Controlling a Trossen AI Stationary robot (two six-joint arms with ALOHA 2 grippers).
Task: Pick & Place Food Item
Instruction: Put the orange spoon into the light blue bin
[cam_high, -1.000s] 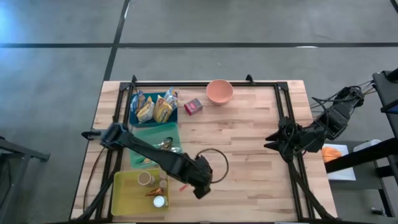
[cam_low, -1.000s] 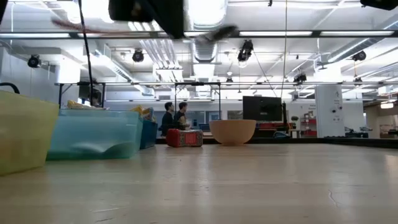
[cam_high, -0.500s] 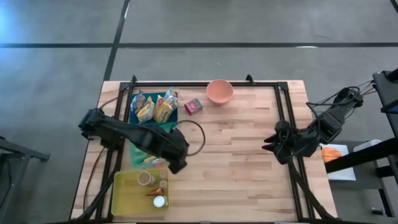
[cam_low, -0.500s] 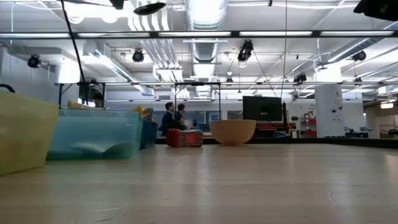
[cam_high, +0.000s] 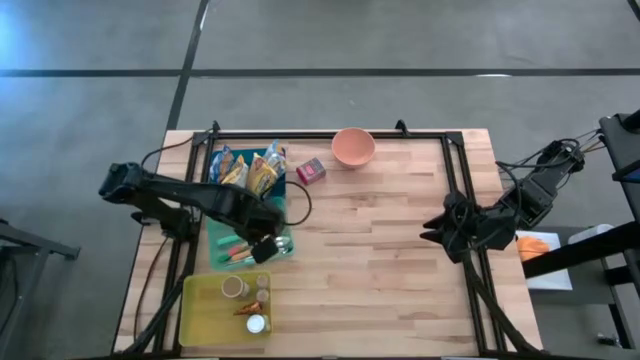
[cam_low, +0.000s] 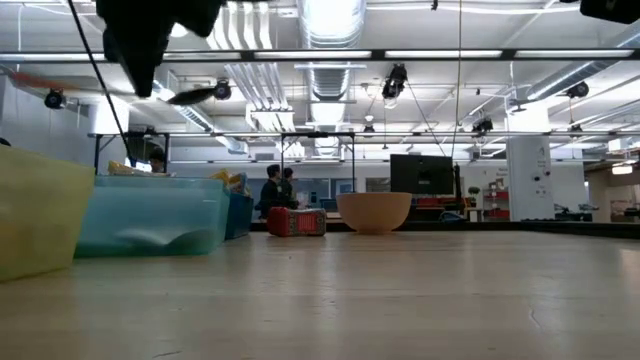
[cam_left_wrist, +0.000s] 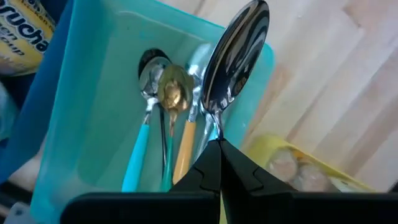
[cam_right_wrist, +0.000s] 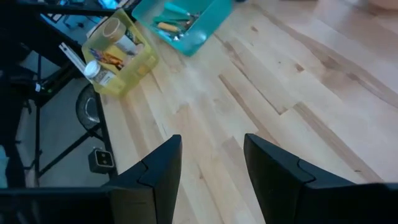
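My left gripper (cam_left_wrist: 219, 152) hangs over the teal bin (cam_left_wrist: 81, 118), shut on a silver spoon (cam_left_wrist: 236, 56). In the high view this gripper (cam_high: 265, 246) stands above the bin's near right corner. Several spoons with teal and orange handles (cam_left_wrist: 180, 149) lie in the bin. The blue bin with snack packs (cam_high: 246, 172), a red box (cam_high: 311, 171) and a pink bowl (cam_high: 353, 147) sit toward the far edge. My right gripper (cam_right_wrist: 211, 155) waits open at the table's right edge (cam_high: 440, 228), with nothing between its fingers. My left gripper pinches the spoon's thin handle (cam_left_wrist: 215, 127) between its two fingers, just behind the bowl. The fingers point down from above. The spoon's bowl sticks out past the fingertips, clear above the teal bin.
A yellow bin (cam_high: 205, 315) with small jars sits at the near left, next to the teal bin. A black frame rail (cam_high: 455, 185) runs along the table's edges. Bare wood lies across the middle and right of the table (cam_high: 390, 250).
My left gripper has carried the spoon from the table's near middle toward the left and far edge, rising a little. It now hangs over the teal bin, still shut on the spoon.
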